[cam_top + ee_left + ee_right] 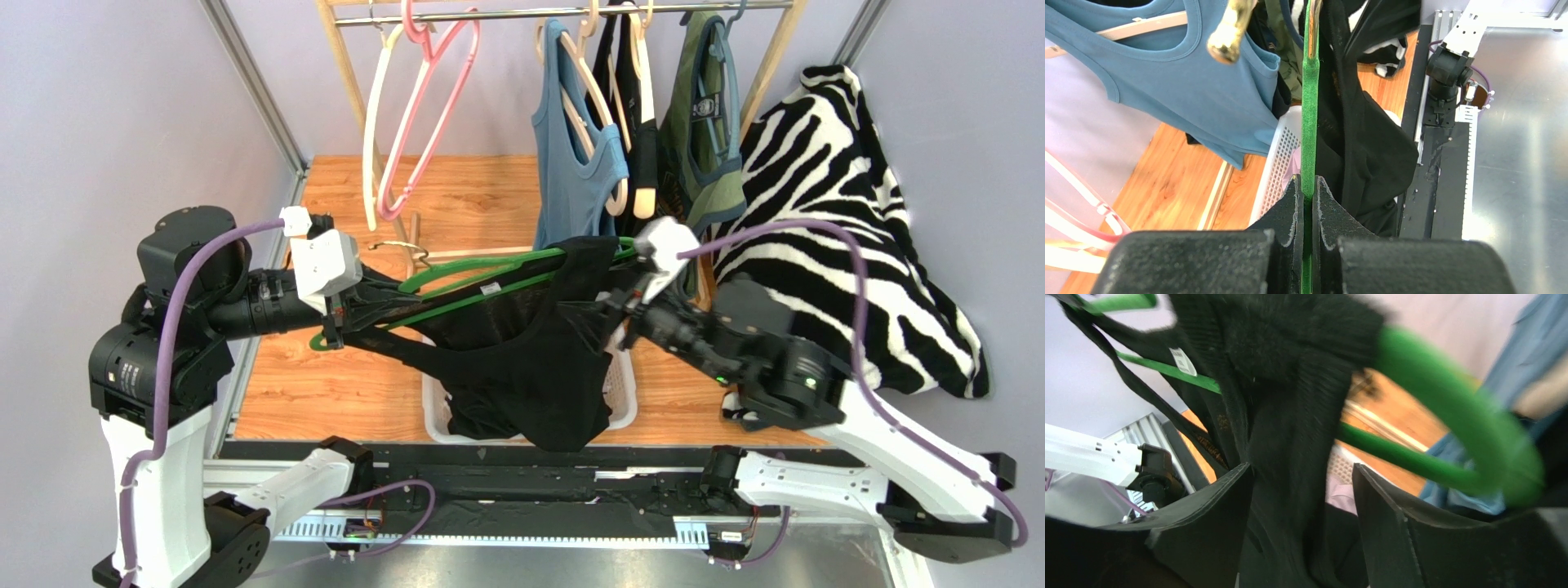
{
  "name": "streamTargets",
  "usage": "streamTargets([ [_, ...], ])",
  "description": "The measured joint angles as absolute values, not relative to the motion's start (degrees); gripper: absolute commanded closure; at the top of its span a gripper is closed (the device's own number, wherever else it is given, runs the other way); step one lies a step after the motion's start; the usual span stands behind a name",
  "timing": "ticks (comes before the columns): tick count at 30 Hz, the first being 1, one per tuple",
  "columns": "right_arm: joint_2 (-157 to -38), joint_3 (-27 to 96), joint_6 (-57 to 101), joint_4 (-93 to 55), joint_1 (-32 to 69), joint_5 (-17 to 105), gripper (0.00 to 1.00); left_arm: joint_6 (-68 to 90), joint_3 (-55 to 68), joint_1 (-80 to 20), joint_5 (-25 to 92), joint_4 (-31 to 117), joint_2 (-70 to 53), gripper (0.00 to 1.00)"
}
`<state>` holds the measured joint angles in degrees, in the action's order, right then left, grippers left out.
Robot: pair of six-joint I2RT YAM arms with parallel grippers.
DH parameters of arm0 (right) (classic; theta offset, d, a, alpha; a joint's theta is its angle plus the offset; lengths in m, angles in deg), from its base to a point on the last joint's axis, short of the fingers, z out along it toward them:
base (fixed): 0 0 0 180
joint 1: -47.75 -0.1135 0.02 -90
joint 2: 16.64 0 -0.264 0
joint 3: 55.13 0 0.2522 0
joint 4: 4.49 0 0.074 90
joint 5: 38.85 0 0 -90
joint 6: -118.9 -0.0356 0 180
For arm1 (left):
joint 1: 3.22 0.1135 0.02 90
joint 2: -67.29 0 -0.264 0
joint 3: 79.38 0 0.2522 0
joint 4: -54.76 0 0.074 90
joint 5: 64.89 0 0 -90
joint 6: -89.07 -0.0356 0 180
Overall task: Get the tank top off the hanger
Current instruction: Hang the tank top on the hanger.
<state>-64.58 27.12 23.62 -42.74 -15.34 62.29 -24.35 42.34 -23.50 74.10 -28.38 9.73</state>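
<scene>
A black tank top (540,355) hangs on a green hanger (478,276) held level above a white basket (626,398). My left gripper (337,321) is shut on the hanger's near shoulder; in the left wrist view the green bar (1310,110) runs straight out from between the closed fingers (1308,190), with the black fabric (1358,141) draped to its right. My right gripper (620,306) is at the hanger's far shoulder. Its jaws stand open (1300,478), and a strap of the tank top (1290,404) hangs loose between them, beside the hanger's green curve (1444,398).
Behind, a rail carries a blue tank top (574,147), dark and green garments (699,123), and empty pink and cream hangers (417,110). A zebra-print cloth (846,208) lies at the right. The basket's mesh wall (1281,159) sits right under the hanger.
</scene>
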Motion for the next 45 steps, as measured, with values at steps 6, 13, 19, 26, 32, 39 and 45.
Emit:
streamTargets([
  [6,-69.31,27.47,21.72,-39.9,-15.34,59.69,0.96,-24.35,42.32,-23.47,74.01,-28.38,10.86,1.0],
  [13,-67.43,30.57,19.89,-41.67,-15.34,58.99,0.92,-24.48,42.12,-23.5,73.27,-28.38,11.83,1.0],
  [19,-62.14,30.62,19.12,-45.23,-15.36,60.17,1.0,-24.61,41.71,-23.5,72.57,-27.95,11.87,1.0],
  [26,-55.71,30.05,18.38,-45.47,-15.51,64.91,1.0,-25.27,39.61,-23.78,72.66,-27.07,12.74,1.0],
  [32,-52.32,29.85,17.96,-43.92,-15.62,69.54,1.0,-27.61,39.37,-23.82,74.82,-27.99,12.81,1.0],
  [39,-54.36,31.56,17.77,-43.64,-15.62,70.2,0.87,-30.06,37.58,-23.82,74.6,-29.08,13.09,1.0],
  [45,-55.43,33.35,18.49,-41.69,-15.58,70.64,0.51,-31.28,37.12,-23.71,72.11,-32.16,13.66,1.0],
])
